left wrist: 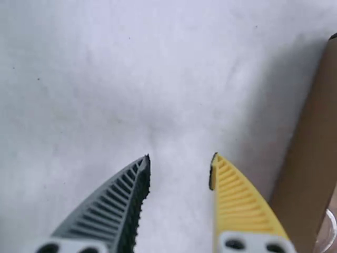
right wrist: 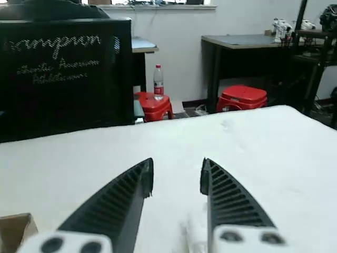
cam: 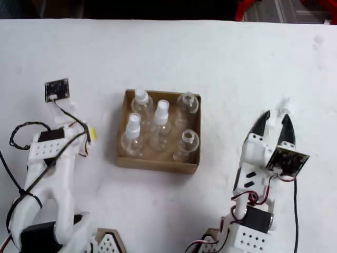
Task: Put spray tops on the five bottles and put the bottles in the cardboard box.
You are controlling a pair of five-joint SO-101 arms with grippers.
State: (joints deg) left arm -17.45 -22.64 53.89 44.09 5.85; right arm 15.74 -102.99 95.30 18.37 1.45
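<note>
The cardboard box (cam: 158, 162) sits mid-table and holds five clear bottles. Three of them (cam: 141, 100) (cam: 161, 113) (cam: 132, 129) carry white spray tops; two (cam: 188, 103) (cam: 188, 139) have bare necks. To the box's right my right gripper (cam: 274, 120) (right wrist: 176, 176) stands open over the table. A white spray top (cam: 283, 104) (right wrist: 196, 232) lies between its black fingers; no grip on it is visible. Left of the box, my left gripper (cam: 88, 136) (left wrist: 179, 171) is open with nothing in it. Its yellow finger (left wrist: 237, 205) is close to the box wall (left wrist: 316, 158).
The white table (cam: 221, 63) stretches bare behind and to either side of the box. Cables and a small black board (cam: 57, 89) are mounted on the left arm. Beyond the table's far edge stand red stools (right wrist: 242, 97), a dark chair and desks.
</note>
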